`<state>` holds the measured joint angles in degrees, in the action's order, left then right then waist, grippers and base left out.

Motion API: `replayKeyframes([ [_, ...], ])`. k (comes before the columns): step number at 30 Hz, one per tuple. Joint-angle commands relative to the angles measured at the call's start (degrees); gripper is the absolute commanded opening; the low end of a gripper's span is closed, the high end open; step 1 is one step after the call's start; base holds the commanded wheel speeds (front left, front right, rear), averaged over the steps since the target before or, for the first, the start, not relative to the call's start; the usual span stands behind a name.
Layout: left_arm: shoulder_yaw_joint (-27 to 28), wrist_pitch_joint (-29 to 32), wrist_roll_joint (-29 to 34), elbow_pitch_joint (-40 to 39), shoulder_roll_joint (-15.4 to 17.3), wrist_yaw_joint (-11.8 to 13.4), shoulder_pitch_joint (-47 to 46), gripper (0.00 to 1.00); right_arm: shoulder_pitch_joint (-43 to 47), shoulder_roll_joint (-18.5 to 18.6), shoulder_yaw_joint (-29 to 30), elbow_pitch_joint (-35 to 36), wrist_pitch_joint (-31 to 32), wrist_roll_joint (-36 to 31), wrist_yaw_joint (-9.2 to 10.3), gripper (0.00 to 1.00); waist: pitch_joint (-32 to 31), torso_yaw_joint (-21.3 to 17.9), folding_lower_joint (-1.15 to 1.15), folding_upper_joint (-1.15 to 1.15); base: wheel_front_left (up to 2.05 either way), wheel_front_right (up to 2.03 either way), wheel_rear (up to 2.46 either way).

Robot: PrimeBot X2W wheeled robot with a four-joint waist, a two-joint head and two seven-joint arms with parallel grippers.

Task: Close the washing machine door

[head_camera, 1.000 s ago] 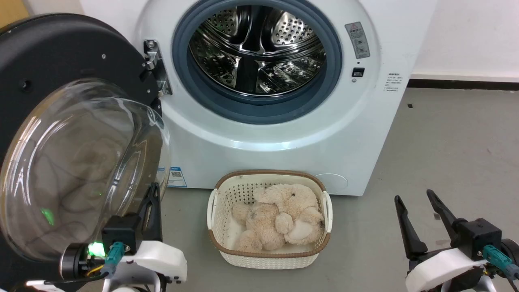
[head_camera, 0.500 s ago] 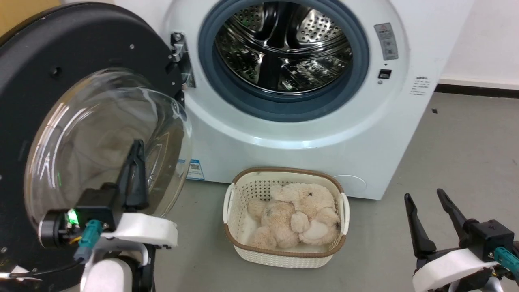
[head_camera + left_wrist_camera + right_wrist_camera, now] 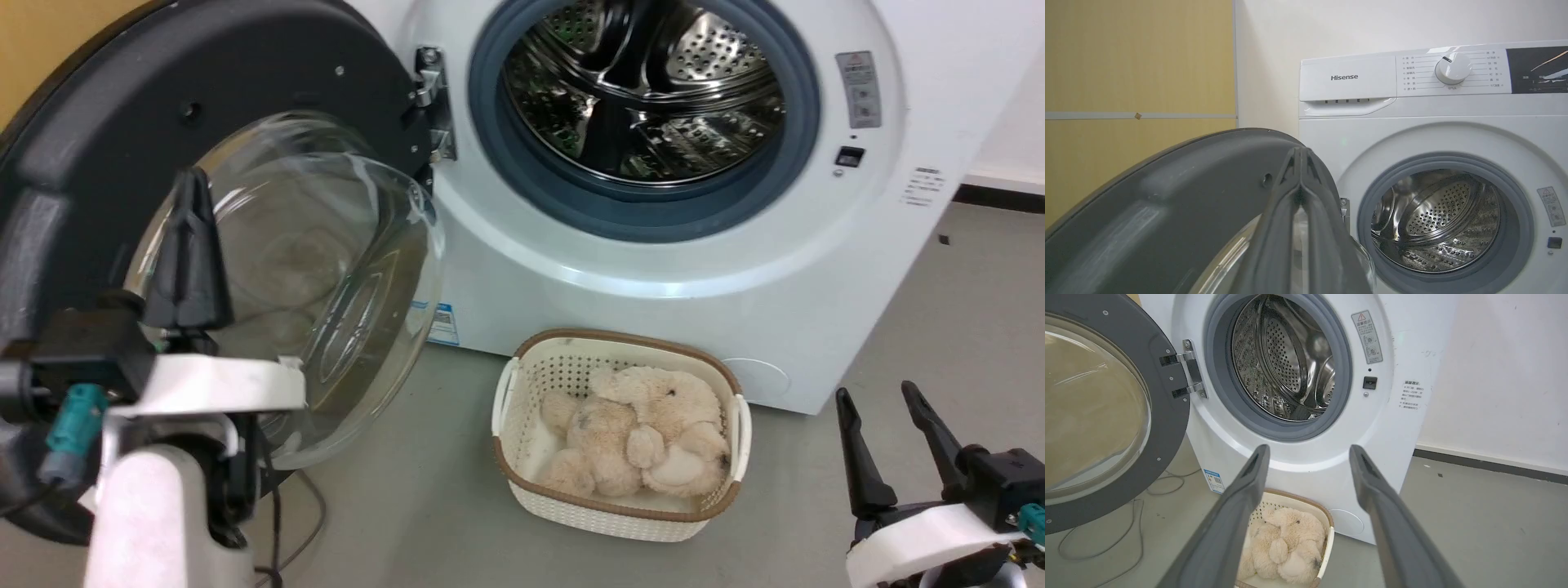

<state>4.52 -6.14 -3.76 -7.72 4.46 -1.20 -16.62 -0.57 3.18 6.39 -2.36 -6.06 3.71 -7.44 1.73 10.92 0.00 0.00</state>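
Wide open, the door (image 3: 98, 122) hangs left of the washing machine (image 3: 653, 269), so the whole push is yet to come. The left gripper (image 3: 192, 184), fingers pinched together and empty, sits before its glass; the right gripper (image 3: 874, 394) is spread, empty.

**One brand name legible, other print too small**

The word "Hisense" is printed in dark letters on the drawer front (image 3: 1347, 87) of the washer (image 3: 1412, 118). The dial (image 3: 1452, 68) is flanked by rows of programme names, but these cannot be read. A grey warning label (image 3: 857, 88) is fixed to the right of the drum opening; a red triangle sign is shown at its top, and its text is illegible. A QR code is carried on the blue sticker (image 3: 442, 324). A block of small print (image 3: 921, 185) cannot be made out.
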Motion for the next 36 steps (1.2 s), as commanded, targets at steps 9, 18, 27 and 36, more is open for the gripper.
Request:
replayKeyframes([
  [9, 6.16, -1.5, -2.85, 0.01, 1.66, -1.76, -7.02, 0.0, -0.77, -0.15, 1.64, -0.89, -1.61, 0.79, -0.02, 1.0, 0.73, 4.65, 0.0, 0.0, 0.0, 0.0, 0.0],
  [18, 12.35, -2.58, -7.29, 1.95, 3.86, -2.81, -10.22, 0.0, -1.81, -0.17, 1.55, -1.83, -2.69, 1.05, -0.03, 1.0, 1.86, 7.27, 0.0, 0.0, 0.0, 0.0, 0.0],
  [27, 18.34, -3.03, -15.91, 7.54, 8.0, -3.54, -12.03, 0.0, -2.21, -0.19, 2.37, -2.36, -3.76, 1.49, -0.03, 1.0, 2.37, 9.62, 0.0, 0.0, 0.0, 0.0, 0.0],
  [36, 23.73, -0.62, -28.87, 18.04, 11.85, -4.12, -13.12, 0.0, -2.27, -0.22, 3.38, -2.57, -4.83, 1.59, -0.03, 1.0, 3.02, 11.84, 0.0, 0.0, 0.0, 0.0, 0.0],
])
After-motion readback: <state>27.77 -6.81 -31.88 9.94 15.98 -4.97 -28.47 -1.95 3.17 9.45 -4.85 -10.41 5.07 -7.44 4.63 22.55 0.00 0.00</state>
